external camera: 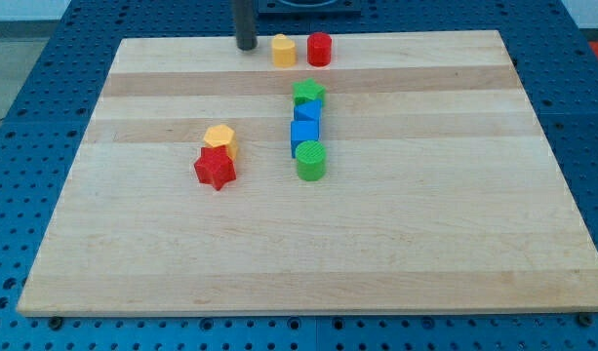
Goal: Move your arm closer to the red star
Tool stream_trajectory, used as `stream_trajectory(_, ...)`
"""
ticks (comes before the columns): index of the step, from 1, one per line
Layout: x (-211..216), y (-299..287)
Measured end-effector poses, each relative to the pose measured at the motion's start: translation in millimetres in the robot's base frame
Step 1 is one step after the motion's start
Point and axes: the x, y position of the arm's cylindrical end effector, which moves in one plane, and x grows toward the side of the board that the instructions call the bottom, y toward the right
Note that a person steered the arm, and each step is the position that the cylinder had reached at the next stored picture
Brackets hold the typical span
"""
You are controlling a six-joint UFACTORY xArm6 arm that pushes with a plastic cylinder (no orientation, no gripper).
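The red star (215, 168) lies left of the board's middle, touching a yellow hexagon block (220, 139) just above it. My tip (247, 45) rests at the view's top edge of the board, far above the red star and slightly to its right. A yellow block (283, 50) sits just right of the tip, with a red cylinder (320, 48) beside it.
A column of blocks stands in the middle: a green star (308, 93) on top, a blue block (308, 113), a blue cube (304, 136), and a green cylinder (311, 161) at the bottom. The wooden board (425, 244) lies on a blue perforated table.
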Motion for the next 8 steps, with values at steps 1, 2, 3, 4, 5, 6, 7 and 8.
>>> stream_trajectory(1,15,-8)
stream_trajectory(2,16,28)
stream_trajectory(3,16,55)
stream_trajectory(4,19,34)
stream_trajectory(5,51,-30)
stream_trajectory(6,124,-76)
stream_trajectory(7,204,-88)
stream_trajectory(8,280,-88)
